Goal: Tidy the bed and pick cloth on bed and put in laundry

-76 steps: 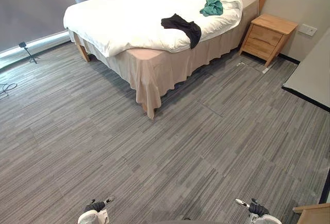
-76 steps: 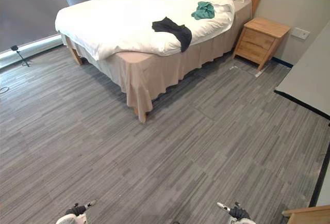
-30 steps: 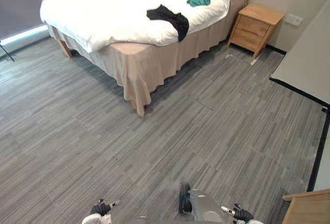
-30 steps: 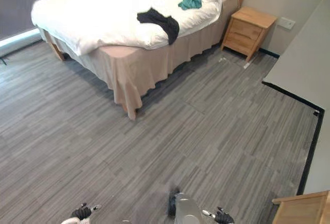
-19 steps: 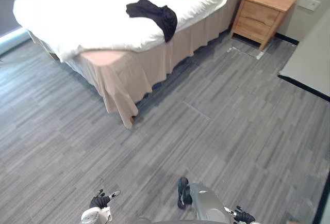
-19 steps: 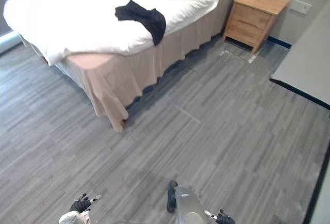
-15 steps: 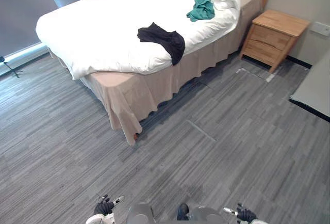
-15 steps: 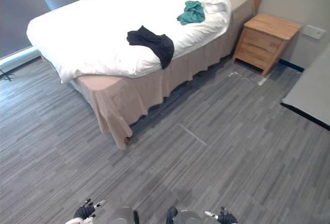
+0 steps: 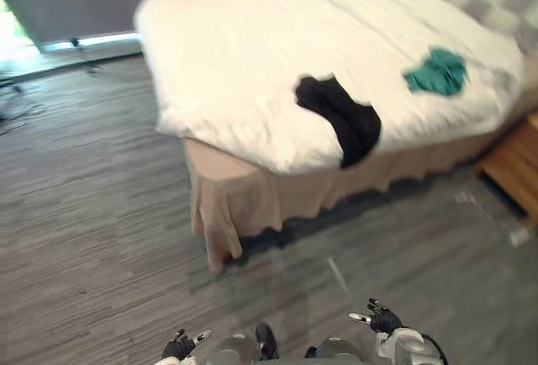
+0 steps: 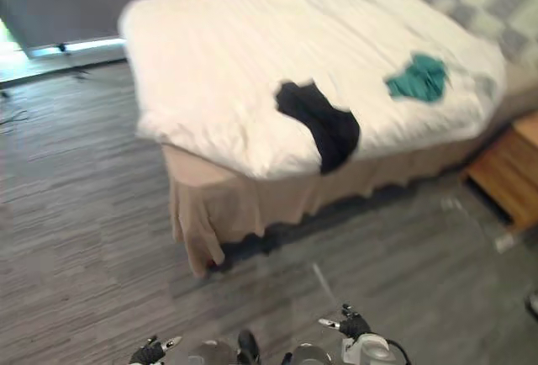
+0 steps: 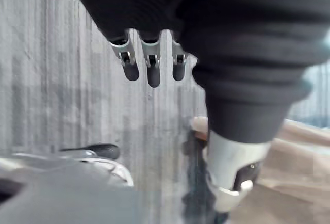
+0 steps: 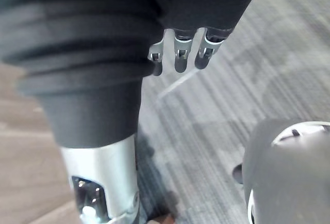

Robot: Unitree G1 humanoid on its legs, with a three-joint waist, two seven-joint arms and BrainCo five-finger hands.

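Spreading under everything, the grey plank floor (image 9: pixel 84 214) separates the robot from the bed (image 9: pixel 244 193), whose beige skirt hangs just ahead. A white duvet (image 9: pixel 235 54) covers the mattress, fairly smooth but drooping unevenly over the near corner, so the tidying looks unfinished. A wooden nightstand (image 9: pixel 517 167) stands beside the bed on the robot's right.

The black cloth (image 9: pixel 345 121) lies on the duvet at the near edge, one end spilling over the side. The green cloth (image 9: pixel 437 72) sits bunched further along toward the pillows, well apart from the black one. Neither garment is touched.

The left hand (image 9: pixel 179 347) and the right hand (image 9: pixel 385 321) hang low over the floor, well short of the bed. In the wrist views the left fingers (image 11: pixel 149 66) and the right fingers (image 12: pixel 178 56) are loosely extended and hold nothing.

By this judgement the task is barely begun: closing in, picking up both cloths, carrying them to the laundry and straightening the duvet all remain.
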